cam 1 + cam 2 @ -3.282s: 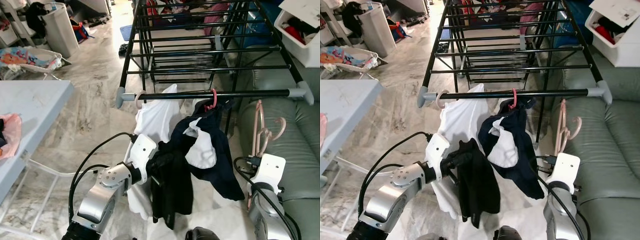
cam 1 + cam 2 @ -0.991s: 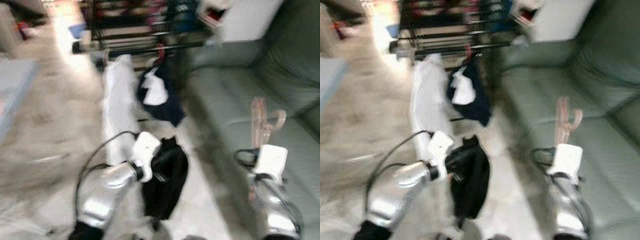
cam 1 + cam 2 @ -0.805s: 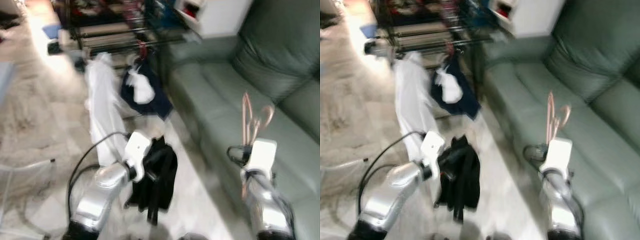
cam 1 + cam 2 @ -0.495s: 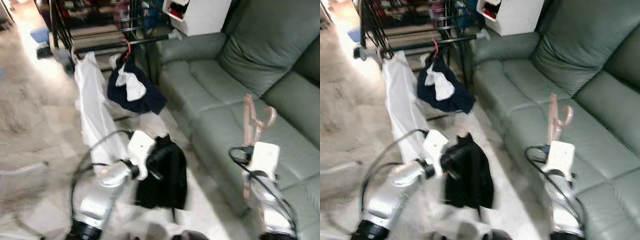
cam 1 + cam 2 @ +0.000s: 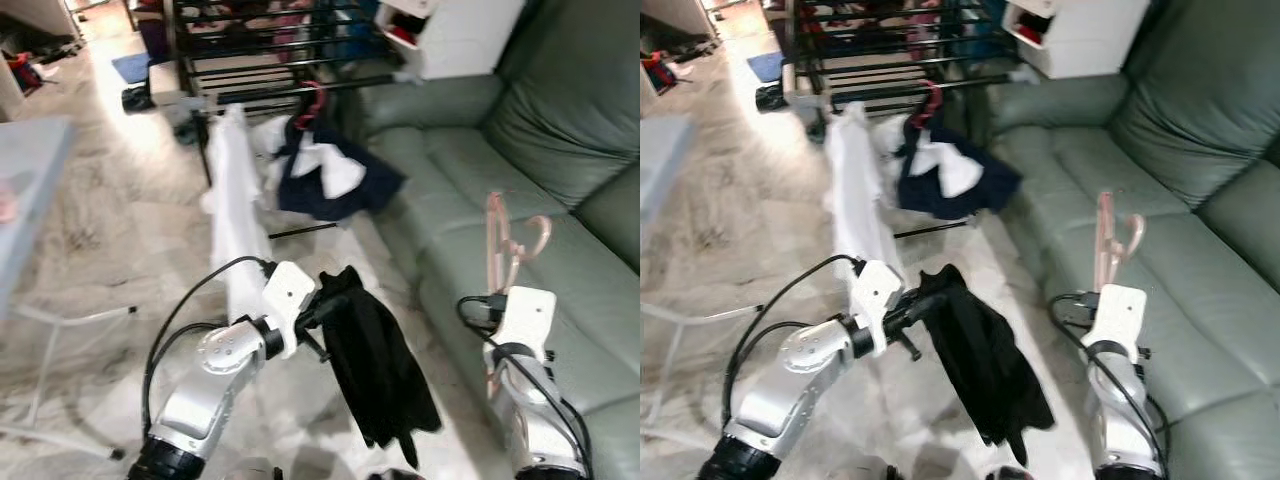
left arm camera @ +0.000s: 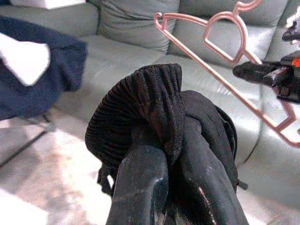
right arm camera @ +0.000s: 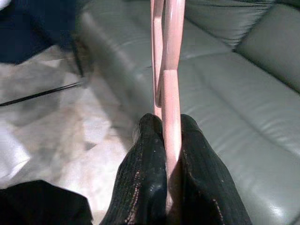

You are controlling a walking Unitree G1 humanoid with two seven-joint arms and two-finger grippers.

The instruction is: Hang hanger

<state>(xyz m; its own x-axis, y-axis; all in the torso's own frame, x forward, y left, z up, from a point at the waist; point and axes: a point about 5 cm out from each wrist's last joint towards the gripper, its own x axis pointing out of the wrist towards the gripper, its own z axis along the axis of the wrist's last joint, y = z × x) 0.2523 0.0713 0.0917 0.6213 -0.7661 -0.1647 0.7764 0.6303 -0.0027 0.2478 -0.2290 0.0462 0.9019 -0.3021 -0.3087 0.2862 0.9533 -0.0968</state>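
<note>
The right gripper (image 7: 165,140) is clamped on a pink hanger (image 5: 508,240), held upright in front of the sofa (image 5: 560,130), hook end up and well away from the rack (image 5: 270,50). The left gripper (image 6: 161,154) is pinched shut on a bunch of a black garment (image 5: 375,365), which hangs down from it over the floor (image 5: 110,240), just left of the hanger and apart from it. On the rack's front bar hang a white garment (image 5: 235,215) and a navy one (image 5: 325,175) on a red hanger (image 5: 312,100). As I judge it, the step in hand is getting the black garment onto the pink hanger before carrying it to the rack. To do that well, bring the two grippers together at one height, turn the hanger so its flat face meets the cloth, and feed one shoulder into the garment's waist opening, not into a fold. The left grip is on a tight wad, so the opening may be hard to find; the cloth may need regripping nearer an edge. Keep the hanger grip firm so it does not twist when the garment's weight comes on
</note>
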